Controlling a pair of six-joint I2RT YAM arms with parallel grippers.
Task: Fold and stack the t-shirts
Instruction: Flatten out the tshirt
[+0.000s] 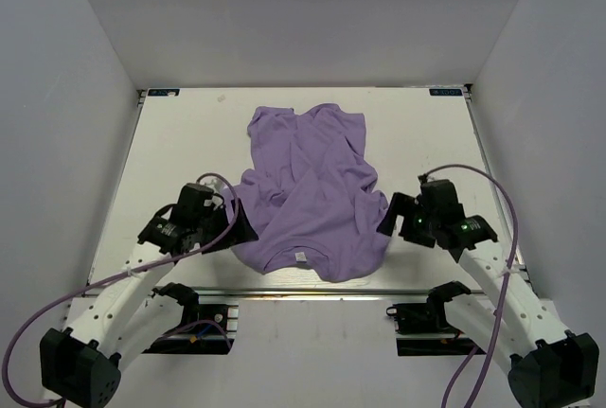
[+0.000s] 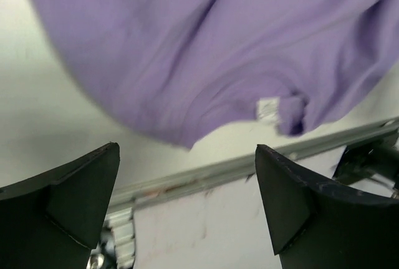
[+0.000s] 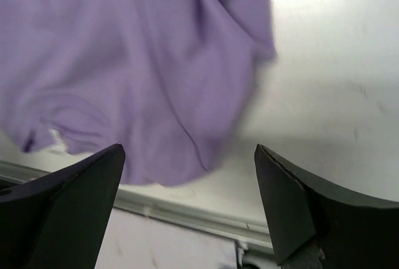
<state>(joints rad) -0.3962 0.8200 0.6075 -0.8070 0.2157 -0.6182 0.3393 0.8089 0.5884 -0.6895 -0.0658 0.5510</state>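
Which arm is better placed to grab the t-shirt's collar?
Probably left: the left gripper, open, faces the t-shirt's neck tag almost straight ahead; the right gripper sees it off to one side.

- Soft, even light from above fills the overhead view; the table [image 1: 189,143] around the t-shirt [image 1: 308,190] is bright, without glare.
- The walls [image 1: 57,96] either side of the t-shirt are a dimmer grey.
- Shadows are faint: a thin dark rim under the t-shirt's near edge.
- Both wrist views are blurred; the t-shirt's edges smear and its white tag [image 2: 268,108] is fuzzy.
- The dark fingers [image 2: 68,206] below the t-shirt look sharper but show little detail.
- In the right wrist view, the table beyond the t-shirt washes out toward white.
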